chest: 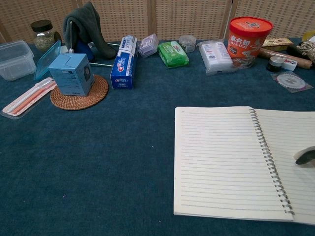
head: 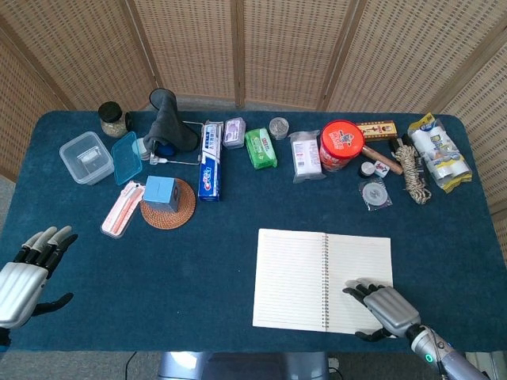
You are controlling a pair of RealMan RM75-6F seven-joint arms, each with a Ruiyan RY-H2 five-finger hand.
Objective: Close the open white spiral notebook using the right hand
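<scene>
- The white spiral notebook (head: 323, 280) lies open and flat on the near right part of the blue surface (head: 198, 261), with lined pages on both sides of the wire spiral (chest: 271, 162).
- It looks light and thin. The pages are soft paper and would bend or crease if pushed hard.
- The notebook may slide on the cloth when a page is pushed, because it weighs so little.
- The right hand (head: 386, 309) rests palm down on the near corner of the right page, its fingers spread a little and holding nothing.
- A good place to take hold is probably the outer edge of the right page, so that side can be lifted and folded over the spiral onto the left page.
- The left hand (head: 28, 265) hangs at the far left edge of the surface, fingers apart and empty, well apart from the notebook.
- The surface is covered in a dark blue cloth that looks soft.
- A row of small things sits along the far side, such as a red tub (head: 341, 145) and a toothpaste box (head: 209, 161), all well apart from the notebook.
- Woven screens (head: 238, 47) stand behind the surface.
</scene>
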